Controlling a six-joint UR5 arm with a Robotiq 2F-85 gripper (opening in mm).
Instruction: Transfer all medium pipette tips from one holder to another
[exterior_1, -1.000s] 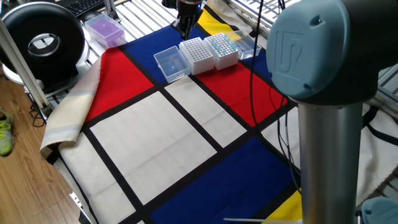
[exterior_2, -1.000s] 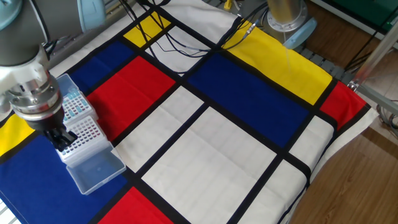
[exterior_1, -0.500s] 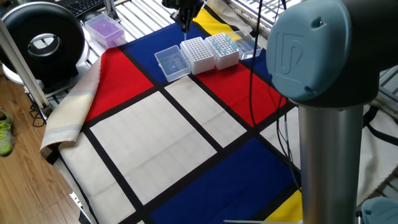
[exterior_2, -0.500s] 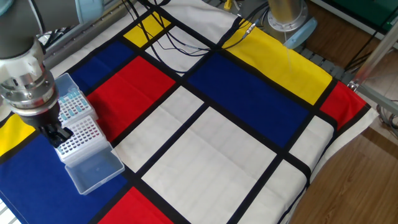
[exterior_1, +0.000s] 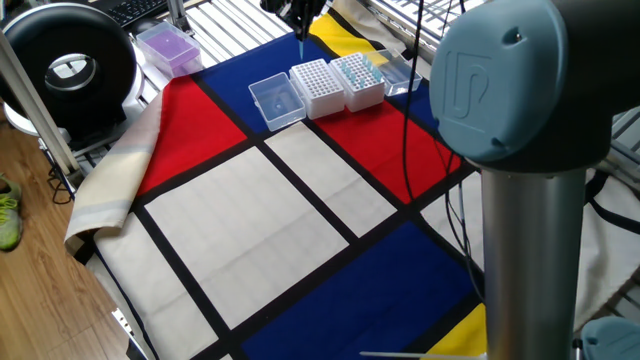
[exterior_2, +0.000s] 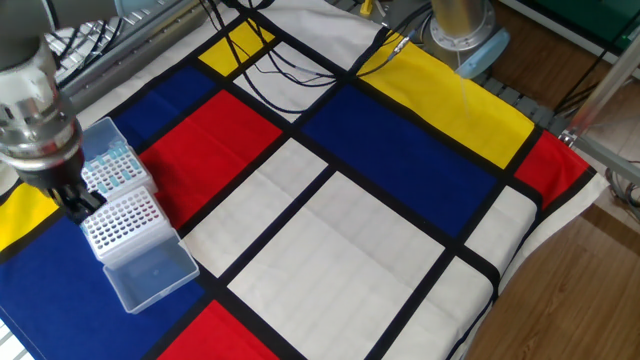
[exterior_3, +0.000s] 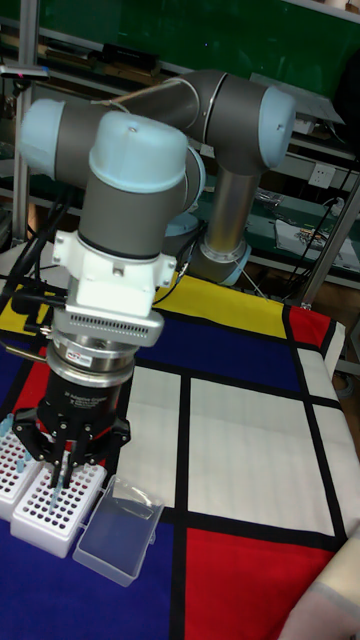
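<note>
Two tip holders stand side by side at the far edge of the cloth. The white holder (exterior_1: 312, 88) (exterior_2: 122, 222) (exterior_3: 52, 505) shows rows of holes. The other holder (exterior_1: 356, 78) (exterior_2: 107, 168) (exterior_3: 14, 470) carries pale-blue medium pipette tips (exterior_2: 112, 172). My gripper (exterior_1: 302, 22) (exterior_2: 82, 205) (exterior_3: 60, 462) hangs a little above the white holder's far end, fingers shut. One slender pale tip (exterior_1: 303, 43) (exterior_3: 56, 481) points down from between them, clear of the holder.
A clear lid (exterior_1: 275, 102) (exterior_2: 150, 275) (exterior_3: 115, 543) lies against the white holder, and another clear lid (exterior_1: 397, 72) lies beyond the blue-tip holder. A purple box (exterior_1: 168, 46) and a black round device (exterior_1: 68, 64) stand off the cloth. Cables (exterior_2: 290, 70) cross it near the arm's base (exterior_2: 460, 25).
The gripper has risen straight up from the white holder, still shut, and a thin tip now hangs free below its fingers. The holders and lids have not moved.
</note>
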